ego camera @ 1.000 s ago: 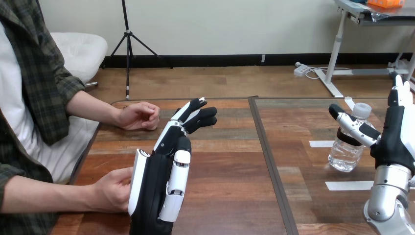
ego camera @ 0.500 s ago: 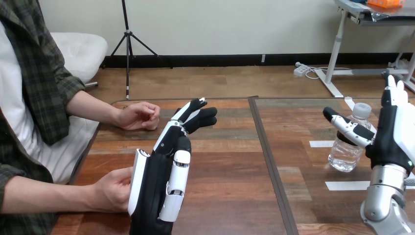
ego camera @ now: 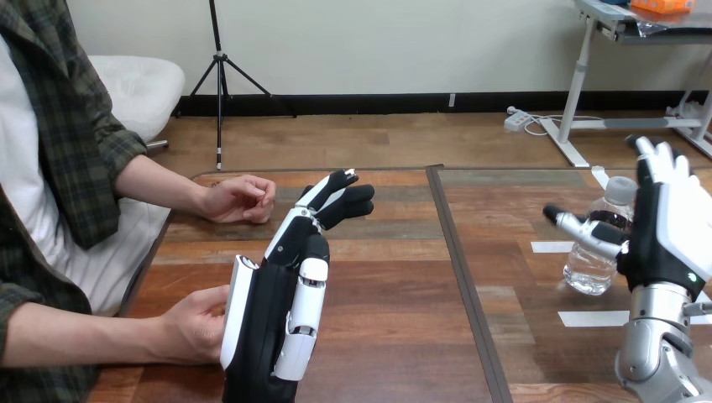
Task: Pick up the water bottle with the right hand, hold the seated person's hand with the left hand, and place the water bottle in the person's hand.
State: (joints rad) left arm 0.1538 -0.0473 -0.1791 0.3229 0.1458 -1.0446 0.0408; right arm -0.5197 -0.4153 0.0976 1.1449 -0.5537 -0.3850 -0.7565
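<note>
On the right part of the table (ego camera: 395, 285), the bottle (ego camera: 598, 243) stands upright with its cap on. Our right hand (ego camera: 667, 231) is just right of the bottle, fingers straight and pointing up, thumb stretched across the bottle's front, nothing grasped yet. Far left of the bottle, our left hand (ego camera: 277, 311) stands on edge, fingers released and lightly bent. The person's near hand (ego camera: 195, 323) lies close against its outer side, unclasped. We judge the main risk to be the thumb tipping the light bottle or pushing it away before the fingers close. Bare wood lies wide open left of the bottle, a free carrying path. The person's far hand (ego camera: 239, 199) rests near the table's far edge.
</note>
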